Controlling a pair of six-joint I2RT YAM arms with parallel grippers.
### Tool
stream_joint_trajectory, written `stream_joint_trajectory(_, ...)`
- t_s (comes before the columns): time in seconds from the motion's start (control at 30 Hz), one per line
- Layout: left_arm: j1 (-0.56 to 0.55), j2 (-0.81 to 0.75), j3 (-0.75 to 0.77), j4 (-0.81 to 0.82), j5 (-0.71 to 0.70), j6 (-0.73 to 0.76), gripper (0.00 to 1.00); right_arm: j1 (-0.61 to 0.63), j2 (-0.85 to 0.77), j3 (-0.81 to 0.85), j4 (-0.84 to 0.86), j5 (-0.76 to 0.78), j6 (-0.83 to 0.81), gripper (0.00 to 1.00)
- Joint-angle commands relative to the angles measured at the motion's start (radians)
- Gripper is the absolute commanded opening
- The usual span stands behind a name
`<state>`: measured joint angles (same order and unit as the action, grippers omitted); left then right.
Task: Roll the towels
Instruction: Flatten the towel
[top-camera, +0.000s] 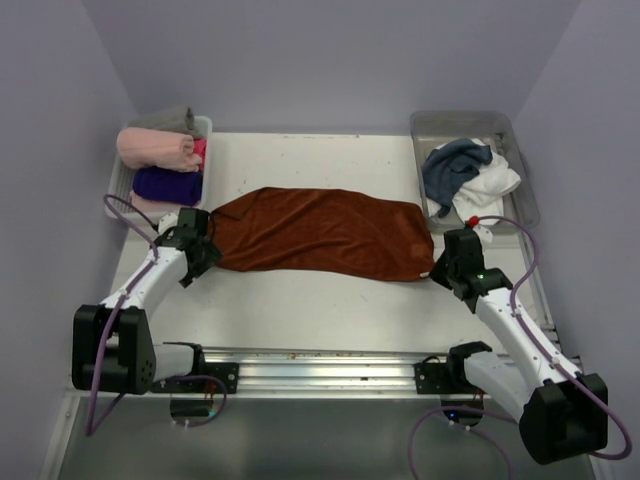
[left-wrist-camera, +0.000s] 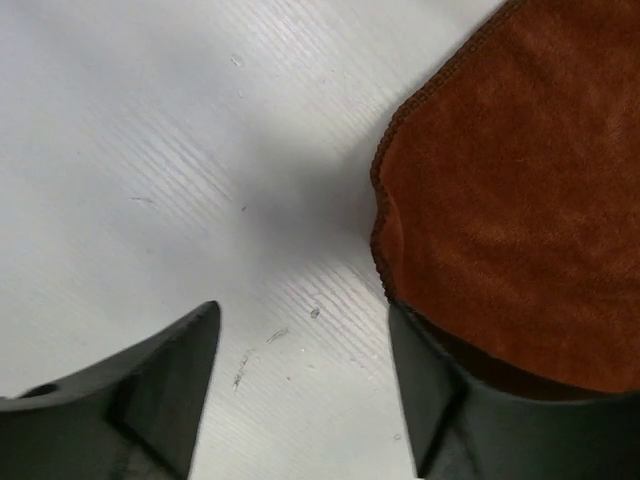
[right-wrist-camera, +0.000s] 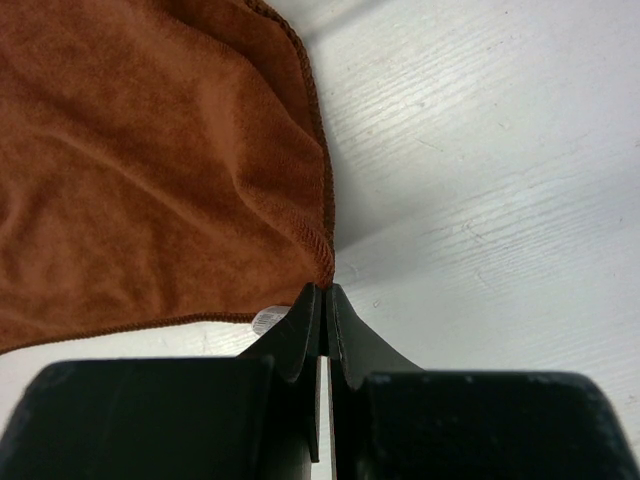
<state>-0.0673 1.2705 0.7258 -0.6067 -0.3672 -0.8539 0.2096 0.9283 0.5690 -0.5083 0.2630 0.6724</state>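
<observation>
A rust-brown towel (top-camera: 320, 232) lies spread flat across the middle of the table, long side running left to right. My left gripper (top-camera: 200, 250) is at its left end, open, with bare table between the fingers (left-wrist-camera: 305, 335). The towel's left corner (left-wrist-camera: 500, 200) lies beyond and under the right finger (left-wrist-camera: 430, 390). My right gripper (top-camera: 440, 268) is at the towel's near right corner, its jaws shut (right-wrist-camera: 327, 290) and pinching the hem of that corner (right-wrist-camera: 322, 250). A dark slate-blue towel (top-camera: 452, 165) and a white towel (top-camera: 492, 183) lie crumpled in the back right bin.
A clear bin (top-camera: 465, 122) at the back right holds the two loose towels. A white tray (top-camera: 118, 185) at the back left holds rolled cloths: pale pink (top-camera: 155, 148), deep purple (top-camera: 167, 184) and grey (top-camera: 170, 119). Purple walls enclose three sides.
</observation>
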Motion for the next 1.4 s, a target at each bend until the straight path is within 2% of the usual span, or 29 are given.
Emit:
stream_joint_trajectory(0.0, 0.008, 0.006, 0.003, 0.045, 0.023, -0.022, 0.65, -0.004, -0.019, -0.001, 0.005, 0.007, -0.013, 0.0)
stream_joint_trajectory(0.1, 0.008, -0.023, -0.005, 0.082, 0.033, -0.042, 0.59, -0.004, -0.037, -0.001, -0.007, 0.016, -0.014, 0.0)
stream_joint_trajectory(0.33, 0.011, -0.193, -0.089, 0.104, -0.053, -0.125, 0.59, -0.004, -0.036, -0.004, -0.007, 0.015, -0.011, 0.0)
stream_joint_trajectory(0.37, 0.011, -0.215, -0.097, 0.101, -0.064, -0.134, 0.62, -0.003, -0.033, -0.004, -0.006, 0.013, -0.011, 0.0)
stream_joint_trajectory(0.4, 0.011, -0.252, -0.104, 0.102, -0.084, -0.14, 0.72, -0.004, -0.028, -0.004, -0.004, 0.013, -0.011, 0.0)
stream_joint_trajectory(0.47, 0.011, -0.279, -0.118, 0.101, -0.099, -0.146, 0.78, -0.004, -0.026, -0.004, 0.001, 0.01, -0.013, 0.0)
stream_joint_trajectory(0.5, 0.011, -0.301, -0.124, 0.122, -0.099, -0.14, 0.86, -0.004, -0.025, -0.004, 0.002, 0.012, -0.013, 0.0)
stream_joint_trajectory(0.6, 0.011, -0.31, -0.14, 0.145, -0.087, -0.126, 0.94, -0.004, -0.022, -0.003, 0.005, 0.012, -0.013, 0.0)
stream_joint_trajectory(0.67, 0.011, -0.307, -0.138, 0.139, -0.095, -0.137, 0.94, -0.003, -0.022, -0.003, 0.002, 0.01, -0.013, 0.0)
stream_joint_trajectory(0.77, 0.012, -0.304, -0.149, 0.18, -0.076, -0.106, 0.91, -0.004, -0.031, -0.006, 0.001, 0.013, -0.013, 0.0)
stream_joint_trajectory(0.8, 0.011, -0.286, -0.149, 0.206, -0.052, -0.096, 0.81, -0.004, -0.031, -0.008, 0.001, 0.013, -0.013, 0.0)
stream_joint_trajectory(0.9, 0.012, -0.196, -0.126, 0.246, 0.003, -0.054, 0.64, -0.003, -0.026, -0.008, 0.004, 0.01, -0.011, 0.0)
stream_joint_trajectory(0.93, 0.012, -0.168, -0.099, 0.248, 0.01, -0.05, 0.62, -0.004, -0.023, -0.006, 0.004, 0.005, -0.011, 0.0)
stream_joint_trajectory(1.07, 0.009, -0.042, -0.051, 0.297, 0.036, -0.01, 0.6, -0.003, -0.014, -0.004, 0.011, -0.002, -0.01, 0.0)
stream_joint_trajectory(1.2, -0.012, 0.064, -0.008, 0.298, 0.015, 0.01, 0.62, -0.003, -0.02, -0.004, 0.007, -0.004, -0.007, 0.0)
stream_joint_trajectory(1.37, -0.081, 0.098, 0.023, 0.295, -0.038, 0.032, 0.63, -0.003, -0.017, -0.004, 0.007, -0.002, -0.007, 0.0)
